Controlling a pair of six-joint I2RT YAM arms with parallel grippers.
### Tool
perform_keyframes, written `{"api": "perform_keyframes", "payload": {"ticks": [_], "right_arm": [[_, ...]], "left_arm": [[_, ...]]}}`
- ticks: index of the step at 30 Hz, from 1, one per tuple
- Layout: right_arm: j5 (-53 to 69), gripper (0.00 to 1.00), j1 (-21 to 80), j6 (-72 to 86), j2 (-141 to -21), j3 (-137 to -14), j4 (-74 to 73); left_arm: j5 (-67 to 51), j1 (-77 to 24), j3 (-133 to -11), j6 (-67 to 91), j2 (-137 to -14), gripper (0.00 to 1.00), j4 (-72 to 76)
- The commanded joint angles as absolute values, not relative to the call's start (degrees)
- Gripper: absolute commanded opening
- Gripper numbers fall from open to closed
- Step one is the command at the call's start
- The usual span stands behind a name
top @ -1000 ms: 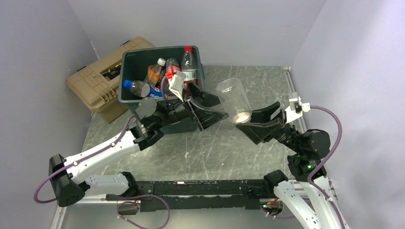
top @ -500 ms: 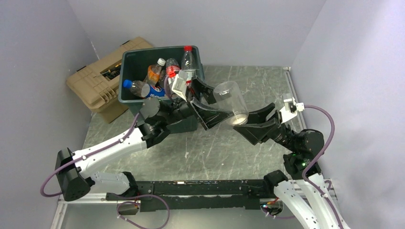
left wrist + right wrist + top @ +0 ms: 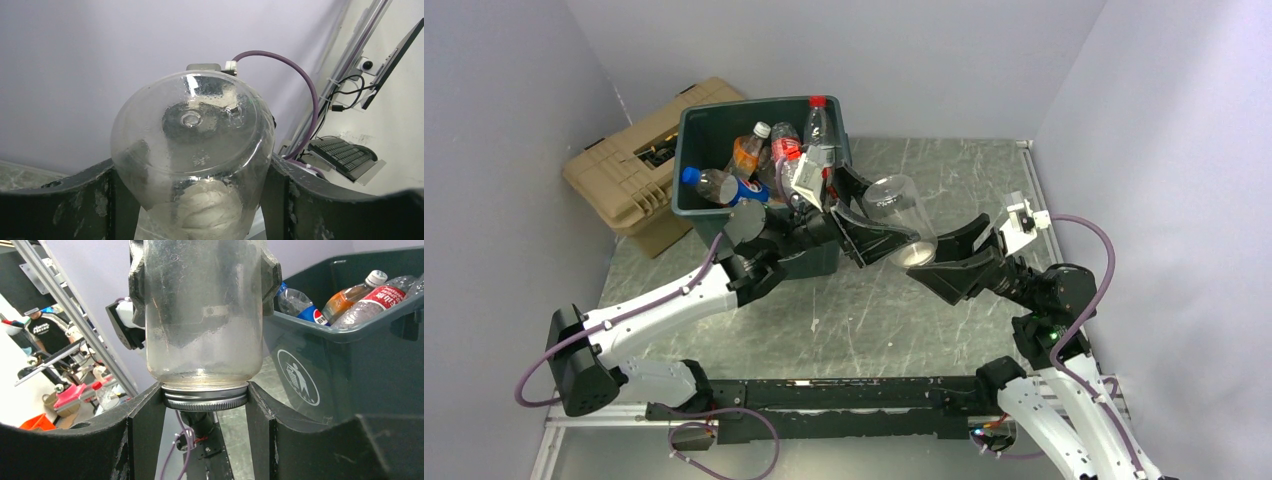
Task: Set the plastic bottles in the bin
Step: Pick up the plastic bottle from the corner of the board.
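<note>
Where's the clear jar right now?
In the top view the jar is just right of the bin, held between both arms: left gripper around its body, right gripper on its metal lid.

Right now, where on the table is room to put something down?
Bare table lies between the bin and the arm bases, and right of the bin, farther back. Crowded at the bin: bottles fill it, the case stands at its left, and the left hand and right hand hold a jar by its right corner.
</note>
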State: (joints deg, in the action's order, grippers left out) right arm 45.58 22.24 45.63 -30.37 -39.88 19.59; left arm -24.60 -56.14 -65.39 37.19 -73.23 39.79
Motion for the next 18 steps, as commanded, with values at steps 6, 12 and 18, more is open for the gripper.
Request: {"api": "perform_keyframes", "payload": {"ticks": [6,12,18], "right_arm": [[46.19,0.59,22.66,43.15,-29.63,-42.22,16.53],[44.56,0.99,22.68,41.63,-28.75,-44.38,12.34],[39.63,1.00,22.68,31.47,-27.89,-53.78,-3.04]], "left_arm": [[-24.65,-56.34,-66.94,36.72,-72.28,0.43,43.12],[-23.51,-56.39,-66.53,36.38,-71.17,0.28,42.47],[-19.61,-56.36,-67.08,29.34,-63.74,0.06,33.49]]}}
